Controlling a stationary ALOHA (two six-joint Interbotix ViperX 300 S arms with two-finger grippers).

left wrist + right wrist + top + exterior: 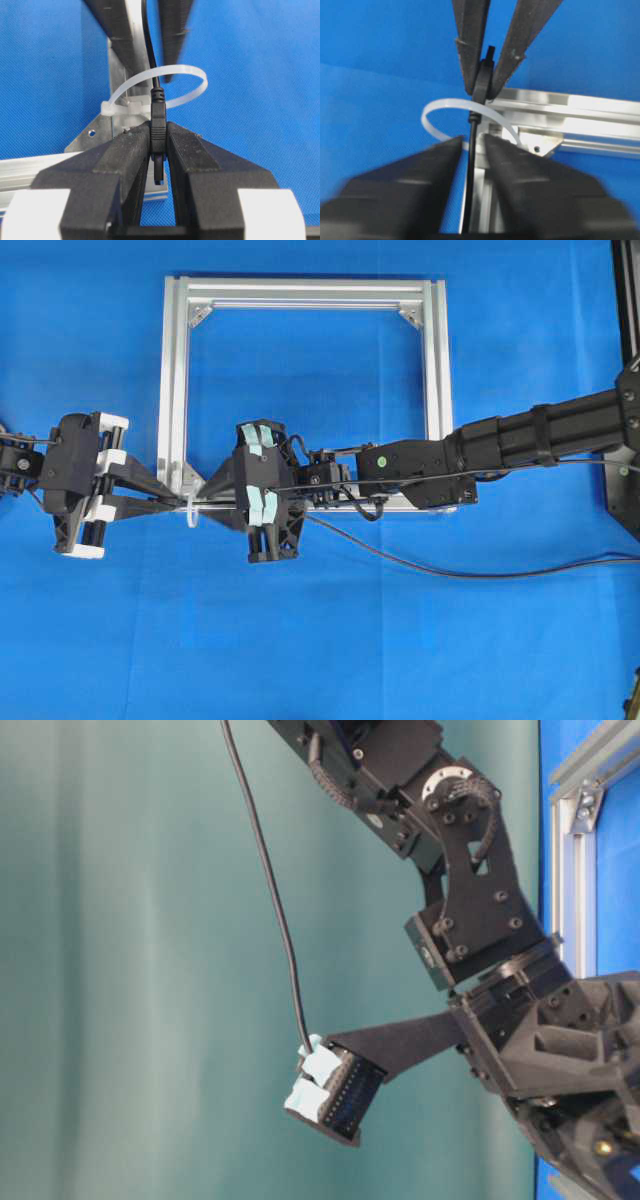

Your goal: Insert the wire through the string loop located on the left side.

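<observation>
Wire (158, 117) runs through the string loop (192, 82) at the near-left corner of the aluminium frame (432, 360), its plug end pinched between the pressed-together jaws of the left gripper (158, 140). On the loop's right side, the right gripper (472, 142) has its jaws spread to either side of the cable, not gripping it, above the blue tabletop (320, 640).

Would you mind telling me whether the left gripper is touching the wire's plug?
Touching. The left wrist view shows the left gripper with both jaws pressed against the wire at its plug, no gap on either side.
</observation>
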